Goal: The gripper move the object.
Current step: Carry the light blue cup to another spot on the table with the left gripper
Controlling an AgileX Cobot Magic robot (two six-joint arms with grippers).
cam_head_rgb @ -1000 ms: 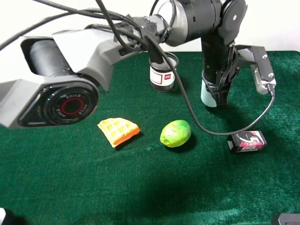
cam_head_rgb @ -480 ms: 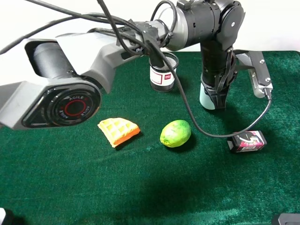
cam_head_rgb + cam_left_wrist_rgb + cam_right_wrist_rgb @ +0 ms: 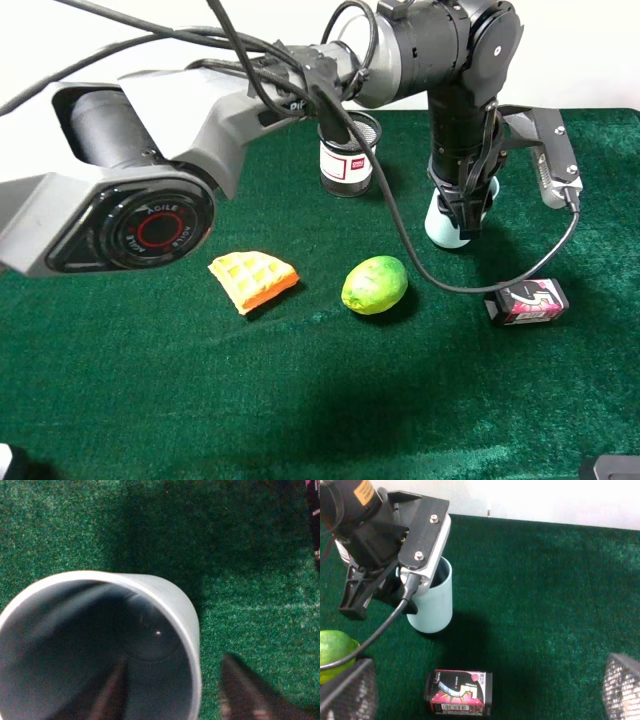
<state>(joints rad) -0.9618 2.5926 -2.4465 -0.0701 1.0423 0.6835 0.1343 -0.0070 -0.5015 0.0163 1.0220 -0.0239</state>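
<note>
The pale blue cup [image 3: 440,228] stands upright on the green cloth at the right of centre. My left gripper [image 3: 465,215] reaches across and hangs over it from above. In the left wrist view one finger [image 3: 112,690] is inside the cup [image 3: 165,587] and the other is outside, with the wall between them and gaps on both sides, so the gripper is open. The right wrist view shows the cup [image 3: 435,607] resting on the cloth. My right gripper [image 3: 485,685] is shut and empty, low at the front right.
A black mesh pen holder [image 3: 348,160] stands behind and to the left of the cup. A lime [image 3: 375,284] and an orange waffle [image 3: 252,280] lie in the middle. A pink and black packet [image 3: 527,302] lies front right of the cup.
The cup was held above the cloth and has come down onto it. The left gripper has let go of it; the arm has barely moved in the last half second.
</note>
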